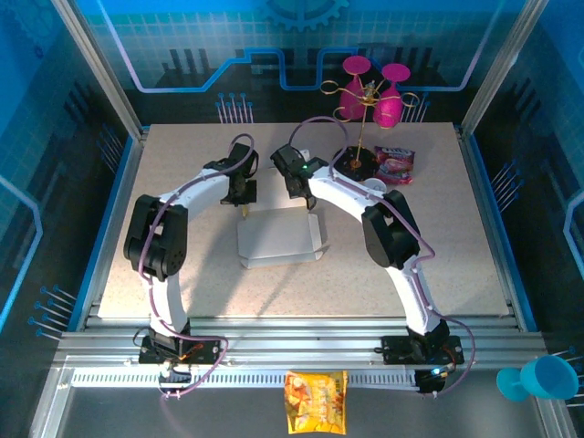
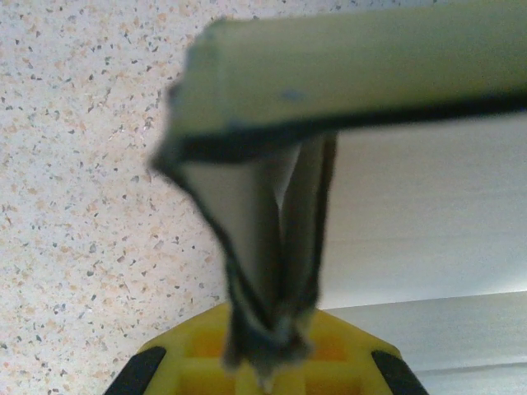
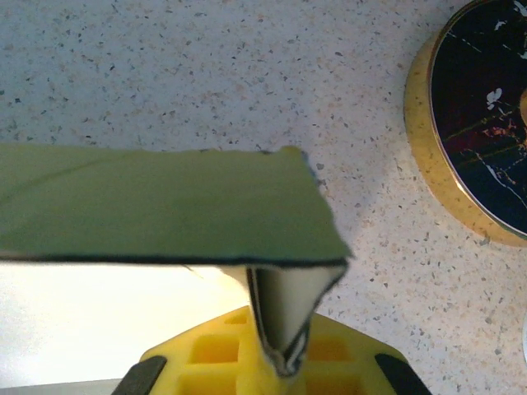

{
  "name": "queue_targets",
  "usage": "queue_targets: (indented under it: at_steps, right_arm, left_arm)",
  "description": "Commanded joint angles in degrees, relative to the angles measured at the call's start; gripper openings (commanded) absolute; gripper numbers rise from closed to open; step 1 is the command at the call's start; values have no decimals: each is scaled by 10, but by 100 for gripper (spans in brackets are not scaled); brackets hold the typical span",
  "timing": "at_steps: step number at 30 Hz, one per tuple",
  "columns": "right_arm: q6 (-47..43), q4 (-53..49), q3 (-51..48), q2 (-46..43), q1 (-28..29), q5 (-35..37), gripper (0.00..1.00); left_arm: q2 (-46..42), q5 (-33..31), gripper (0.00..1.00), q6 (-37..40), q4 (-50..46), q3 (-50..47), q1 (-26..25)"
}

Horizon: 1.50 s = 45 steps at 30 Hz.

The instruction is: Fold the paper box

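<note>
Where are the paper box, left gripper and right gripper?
paper box (image 1: 274, 242): top view, white middle panel.
left gripper (image 1: 245, 209): top view, between fingertips at box's far edge.
right gripper (image 1: 311, 206): top view, between fingertips at box's far edge.

Paper box (image 1: 278, 239) on table (image 1: 456, 255), glass stand (image 1: 355, 164) behind right.

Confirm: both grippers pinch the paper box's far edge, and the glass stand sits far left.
Wrong side: the top external view shows the glass stand right of centre. The left gripper and right gripper do pinch the paper box at its far edge.
</note>
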Motion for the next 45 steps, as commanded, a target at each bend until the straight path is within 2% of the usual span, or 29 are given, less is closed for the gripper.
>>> queue_targets:
  at_steps: [1, 9, 17, 23, 29, 34, 40, 45]
  right_arm:
    - [-25, -30, -30, 26, -26, -30, 0]
    - [-31, 14, -58, 14, -44, -107, 1]
    - [-24, 62, -92, -5, -48, -140, 15]
    - [-22, 66, -103, -11, -48, -134, 19]
    - [-18, 72, -112, -12, -47, -119, 12]
    - [-2, 37, -88, 4, -42, -70, 0]
    - [24, -42, -47, 20, -35, 4, 0]
    - [25, -62, -36, 21, -29, 10, 0]
  left_arm:
    - [19, 0, 0, 9, -46, 19, 6]
    - [35, 5, 0, 17, -52, 33, 6]
    - [44, 5, 0, 15, -59, 43, 6]
    - [47, 5, 0, 14, -63, 45, 6]
    - [46, 6, 0, 15, -64, 47, 6]
    - [50, 7, 0, 10, -72, 53, 7]
    - [54, 1, 0, 4, -89, 58, 9]
    - [54, -4, 0, -5, -97, 58, 9]
